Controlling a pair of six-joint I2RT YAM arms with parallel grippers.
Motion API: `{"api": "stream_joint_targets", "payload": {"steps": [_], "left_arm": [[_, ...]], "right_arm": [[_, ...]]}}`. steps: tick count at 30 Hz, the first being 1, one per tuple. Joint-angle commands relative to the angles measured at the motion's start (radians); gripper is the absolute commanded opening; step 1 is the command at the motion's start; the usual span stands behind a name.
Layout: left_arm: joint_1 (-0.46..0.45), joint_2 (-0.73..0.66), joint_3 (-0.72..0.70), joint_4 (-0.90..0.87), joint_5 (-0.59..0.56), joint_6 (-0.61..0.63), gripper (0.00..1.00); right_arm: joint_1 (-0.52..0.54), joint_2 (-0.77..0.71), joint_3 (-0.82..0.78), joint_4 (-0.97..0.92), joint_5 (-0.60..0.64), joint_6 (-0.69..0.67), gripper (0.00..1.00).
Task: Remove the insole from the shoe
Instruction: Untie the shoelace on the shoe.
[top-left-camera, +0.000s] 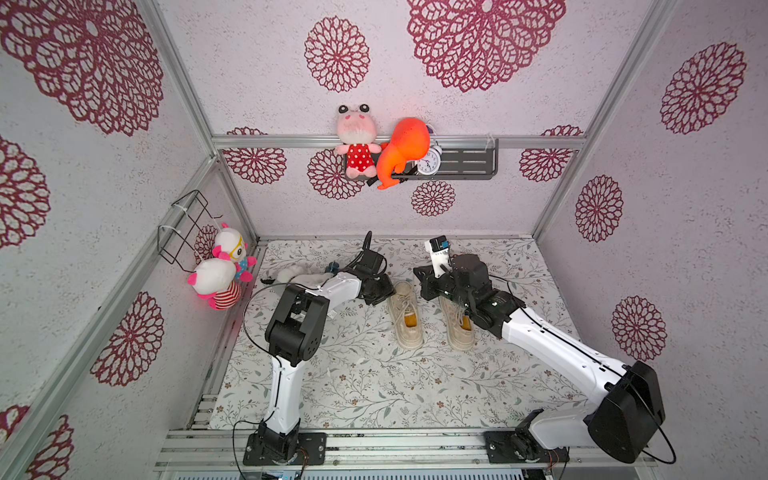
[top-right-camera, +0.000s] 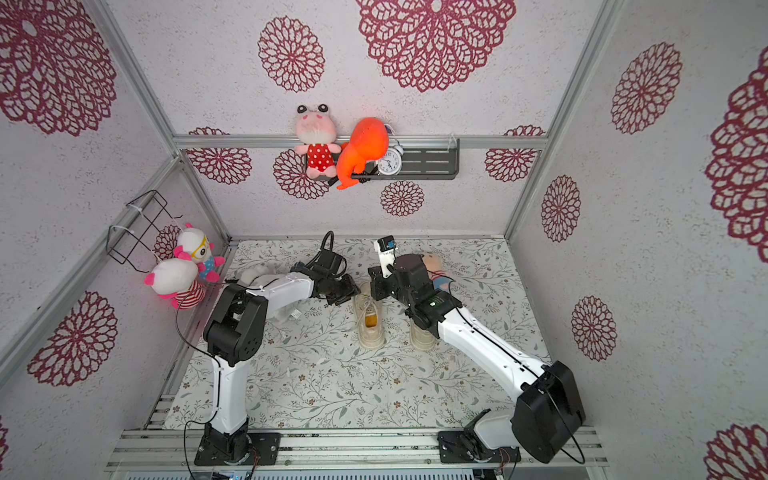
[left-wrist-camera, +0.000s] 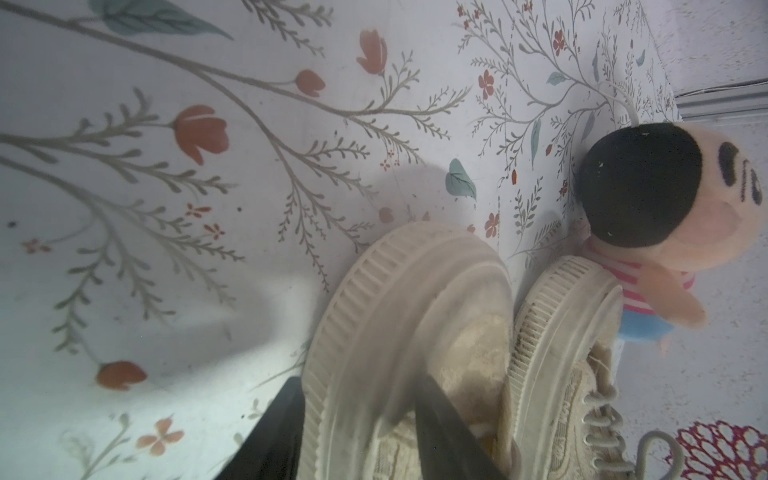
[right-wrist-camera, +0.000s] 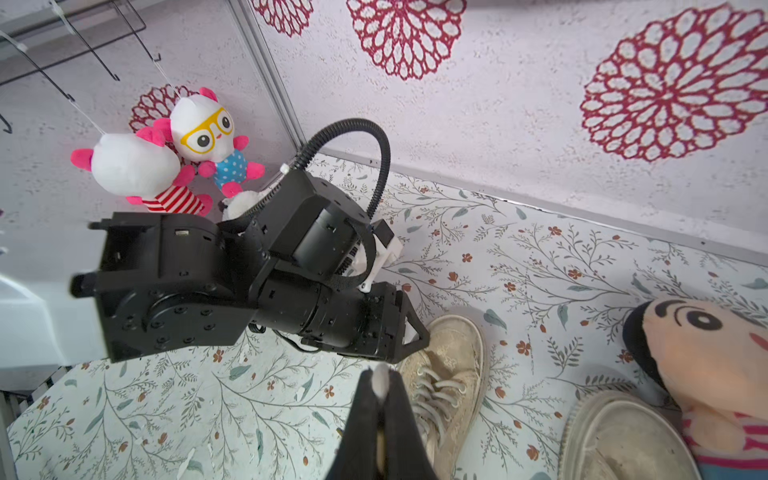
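Two beige lace-up shoes stand side by side mid-table. The nearer-left shoe (top-left-camera: 409, 336) (top-right-camera: 371, 338) (right-wrist-camera: 453, 374) shows a yellow insole (top-left-camera: 411, 321) (top-right-camera: 371, 321) lying in its opening. My left gripper (top-left-camera: 384, 291) (left-wrist-camera: 365, 432) is shut on this shoe's toe (left-wrist-camera: 374, 311), with one finger outside the ribbed sole and the other on the upper. My right gripper (top-left-camera: 420, 286) (right-wrist-camera: 380, 386) hovers well above the shoes. Its fingers are pressed together on a small white scrap at the tips, and I cannot tell what the scrap is. The other shoe (top-left-camera: 459, 336) (left-wrist-camera: 561, 332) lies partly under the right arm.
A black-haired plush doll (left-wrist-camera: 640, 187) (right-wrist-camera: 706, 365) lies against the other shoe's toe. A pale plush (top-left-camera: 291, 274) lies behind the left arm at the back left. Two plush toys (top-left-camera: 220, 274) hang from a wire rack on the left wall. White crumbs dot the flowered table cover (top-left-camera: 374, 386).
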Motion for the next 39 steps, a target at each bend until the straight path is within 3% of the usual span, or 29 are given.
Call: {"api": "stream_joint_targets", "payload": {"steps": [1,9,16,19,26,30,31,35,39], "left_arm": [[-0.012,0.043,0.001,-0.029,0.0,0.008,0.46],[-0.018,0.053,0.004,-0.041,-0.002,0.009,0.46],[-0.01,-0.011,-0.002,0.004,-0.046,-0.006,0.5],[0.009,-0.12,-0.059,0.078,-0.157,-0.032,0.53],[0.064,-0.444,-0.259,0.071,-0.471,-0.108,0.53],[0.066,-0.577,-0.356,0.03,-0.567,-0.118,0.53],[0.065,-0.606,-0.379,0.02,-0.58,-0.107,0.52],[0.065,-0.694,-0.471,0.058,-0.552,0.017,0.51],[0.039,-0.745,-0.543,0.159,-0.422,0.236,0.5]], "right_arm": [[-0.007,-0.041,0.021,0.14,0.01,0.017,0.0],[-0.007,-0.028,0.011,0.219,-0.013,0.034,0.0],[-0.007,0.089,0.053,0.12,-0.063,0.034,0.0],[-0.004,0.165,0.071,0.088,-0.096,0.053,0.0],[0.028,0.355,0.21,-0.053,-0.155,0.022,0.0],[0.051,0.49,0.314,-0.135,-0.152,0.01,0.0],[0.057,0.523,0.346,-0.162,-0.143,0.002,0.01],[0.062,0.59,0.45,-0.244,-0.12,-0.008,0.36],[0.052,0.545,0.486,-0.293,-0.112,-0.017,0.48]]}}
